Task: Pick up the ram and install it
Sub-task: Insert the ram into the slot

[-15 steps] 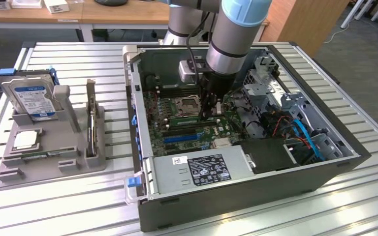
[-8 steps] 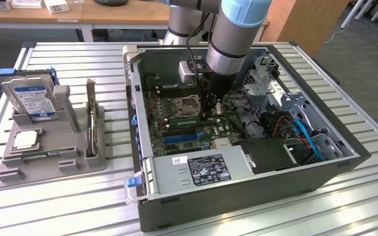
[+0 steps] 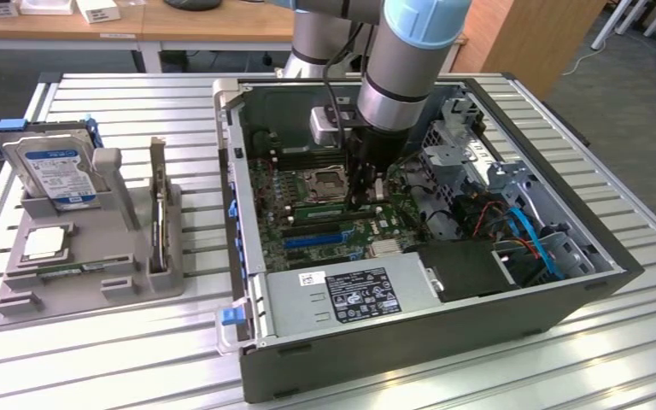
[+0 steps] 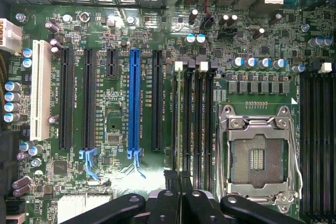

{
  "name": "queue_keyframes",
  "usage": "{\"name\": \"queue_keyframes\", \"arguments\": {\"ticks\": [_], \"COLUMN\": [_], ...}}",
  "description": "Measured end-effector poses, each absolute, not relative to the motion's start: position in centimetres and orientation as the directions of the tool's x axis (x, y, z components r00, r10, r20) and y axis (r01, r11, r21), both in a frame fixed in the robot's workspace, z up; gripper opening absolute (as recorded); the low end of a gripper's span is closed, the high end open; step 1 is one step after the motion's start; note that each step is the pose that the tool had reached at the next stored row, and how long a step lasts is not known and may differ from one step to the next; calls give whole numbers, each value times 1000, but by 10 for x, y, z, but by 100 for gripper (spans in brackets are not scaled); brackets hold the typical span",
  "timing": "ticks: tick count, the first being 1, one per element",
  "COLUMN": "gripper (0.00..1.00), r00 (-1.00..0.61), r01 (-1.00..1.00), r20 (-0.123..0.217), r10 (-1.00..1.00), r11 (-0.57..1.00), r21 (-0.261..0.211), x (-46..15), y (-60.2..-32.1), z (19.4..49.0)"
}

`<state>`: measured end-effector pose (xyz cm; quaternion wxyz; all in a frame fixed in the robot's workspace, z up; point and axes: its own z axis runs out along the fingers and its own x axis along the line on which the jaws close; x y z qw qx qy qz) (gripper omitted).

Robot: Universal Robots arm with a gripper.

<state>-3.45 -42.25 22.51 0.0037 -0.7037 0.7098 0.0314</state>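
The ram (image 3: 72,272) is a narrow green circuit-board stick. Another such stick lies in the front groove of the grey parts holder (image 3: 112,295), at the exterior view's left. My gripper (image 3: 365,198) is at the ram, reaching down inside the open computer case (image 3: 419,342). It hangs over the bank of black memory slots (image 4: 193,119) beside the empty processor socket (image 4: 258,156). In the wrist view the gripper (image 4: 179,178) has its two dark fingers (image 4: 171,187) pressed close, with only the ram's thin edge between them. I make out the ram held there.
The holder also carries a blue-labelled hard drive (image 3: 55,171), a square silver processor chip (image 3: 45,243) and an upright expansion card (image 3: 161,213). Inside the case, cables (image 3: 522,231), a drive cage (image 3: 465,145) and the power supply (image 3: 351,295) crowd around the motherboard. A blue slot (image 4: 134,103) lies beside the memory slots.
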Motion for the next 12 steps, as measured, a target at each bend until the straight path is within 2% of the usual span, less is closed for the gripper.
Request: {"name": "queue_keyframes", "arguments": {"ticks": [3, 4, 5, 6, 7, 8, 12], "gripper": [13, 18, 18, 25, 25, 31, 31], "r00": [-10, -10, -10, -10, -10, -10, -10], "r01": [-999, -999, -999, -999, -999, -999, -999], "r20": [-49, -49, -49, -49, -49, -49, -49], "r10": [-999, -999, -999, -999, -999, -999, -999], "r11": [8, 8, 8, 8, 8, 8, 8], "r21": [39, 39, 39, 39, 39, 39, 39], "x": [-35, -35, -35, -35, -35, -35, -35], "y": [-422, -423, -423, -422, -422, -423, -423], "z": [225, 225, 225, 225, 225, 225, 226]}}
